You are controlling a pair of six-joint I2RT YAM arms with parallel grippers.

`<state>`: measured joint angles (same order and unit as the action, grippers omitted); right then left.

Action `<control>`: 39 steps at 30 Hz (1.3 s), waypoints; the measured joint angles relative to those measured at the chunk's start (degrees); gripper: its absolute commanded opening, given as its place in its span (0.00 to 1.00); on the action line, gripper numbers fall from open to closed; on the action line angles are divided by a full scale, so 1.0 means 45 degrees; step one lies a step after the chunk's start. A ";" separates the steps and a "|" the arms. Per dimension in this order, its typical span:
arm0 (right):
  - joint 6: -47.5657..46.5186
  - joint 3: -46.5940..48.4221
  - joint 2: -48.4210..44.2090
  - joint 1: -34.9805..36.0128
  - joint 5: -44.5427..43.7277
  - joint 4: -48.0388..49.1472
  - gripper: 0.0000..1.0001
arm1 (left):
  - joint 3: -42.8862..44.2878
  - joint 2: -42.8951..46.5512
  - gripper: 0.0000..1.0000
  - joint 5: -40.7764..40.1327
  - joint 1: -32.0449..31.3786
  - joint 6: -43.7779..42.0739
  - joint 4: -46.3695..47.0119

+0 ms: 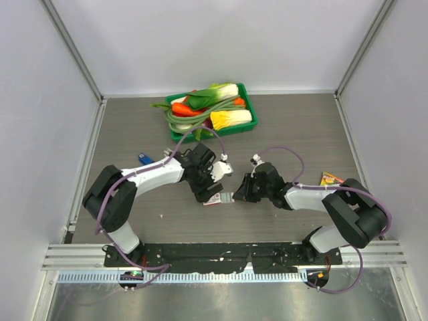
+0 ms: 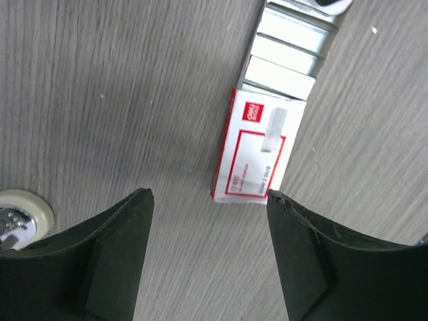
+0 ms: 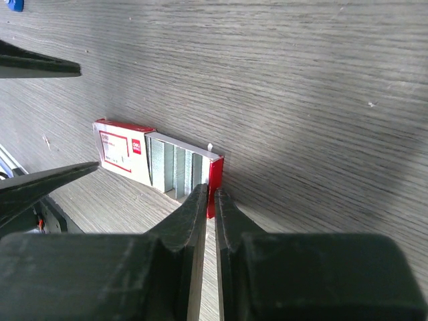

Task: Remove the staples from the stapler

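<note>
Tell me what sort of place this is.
Probably a robot lab test cell: wood-grain table, white panel walls, staged props like a green tray of toy vegetables and a staple box.

The staple box (image 2: 251,157) is positioned on the table (image 2: 100,100) between left gripper (image 2: 208,195) and right gripper (image 3: 207,194), with staples (image 2: 274,130) in its slid-out tray

Each tool is matte black. The left tool (image 2: 208,195) has two broad wedge fingers (image 2: 114,254) with faintly notched tips. The right tool (image 3: 208,190) has two slim tapering ones on a blocky black body. Behind the tools, the left arm (image 1: 150,175) and right arm (image 1: 311,196) carry white shells between bulky black joints. A mauve cable (image 1: 301,162) loops along each. Just behind each tool sits a small white part (image 1: 224,167), perhaps a camera housing.
</note>
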<state>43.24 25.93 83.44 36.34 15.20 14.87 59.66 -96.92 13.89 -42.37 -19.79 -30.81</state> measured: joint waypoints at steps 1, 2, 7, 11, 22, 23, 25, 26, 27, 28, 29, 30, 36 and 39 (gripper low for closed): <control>0.0000 0.0000 0.0015 0.0000 0.0005 0.0015 0.15 | 0.0019 0.0155 0.75 0.0010 0.0039 -0.0083 -0.0214; 0.0000 0.0000 0.0019 0.0000 0.0005 0.0019 0.15 | 0.0053 0.0321 0.75 0.0039 0.0097 -0.0175 -0.0423; 0.0000 0.0000 0.0024 0.0000 0.0000 0.0024 0.14 | 0.0321 0.1127 0.76 0.0257 0.0471 -0.0840 -0.1341; 0.0000 0.0000 0.0024 0.0000 -0.0005 0.0019 0.14 | 0.0243 0.1287 0.71 0.0243 0.0714 -0.1443 -0.1603; 0.0000 0.0034 0.0024 0.0000 -0.0015 -0.0034 0.14 | -0.0194 -0.0112 0.66 -0.0393 0.0767 -0.1394 -0.0627; -0.0005 0.0044 0.0024 0.0000 -0.0019 -0.0053 0.14 | -0.0194 -0.0121 0.66 -0.0398 0.0763 -0.1384 -0.0525; 0.0000 0.0049 0.0024 0.0000 -0.0019 -0.0068 0.14 | -0.0194 -0.0126 0.66 -0.0389 0.0763 -0.1379 -0.0355; 0.0000 0.0053 0.0029 0.0000 -0.0019 -0.0068 0.14 | -0.0194 -0.0126 0.66 -0.0384 0.0763 -0.1375 -0.0291; 0.0000 0.0063 0.0039 0.0000 -0.0015 -0.0073 0.14 | -0.0199 -0.0131 0.66 -0.0379 0.0753 -0.1375 -0.0243; -0.0005 0.0078 0.0049 0.0000 -0.0019 -0.0078 0.14 | -0.0199 -0.0141 0.66 -0.0379 0.0748 -0.1370 -0.0175; -0.0010 0.0102 0.0053 0.0000 -0.0019 -0.0097 0.14 | -0.0209 -0.0151 0.66 -0.0374 0.0743 -0.1375 -0.0117; -0.0024 0.0121 0.0058 0.0000 -0.0019 -0.0126 0.14 | -0.0219 -0.0160 0.66 -0.0374 0.0738 -0.1375 -0.0073; -0.0141 0.0204 0.0126 0.0015 -0.0019 -0.0165 0.14 | -0.0219 -0.0262 0.66 -0.0452 0.0709 -0.1370 0.0112; -0.0185 0.0209 0.0126 0.0015 -0.0015 -0.0170 0.14 | -0.0214 -0.0306 0.66 -0.0612 0.0665 -0.1345 0.0223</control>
<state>42.41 26.87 84.01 36.40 15.14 14.11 58.70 -98.30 11.14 -39.38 -25.85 -29.80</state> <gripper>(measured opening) 0.142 0.660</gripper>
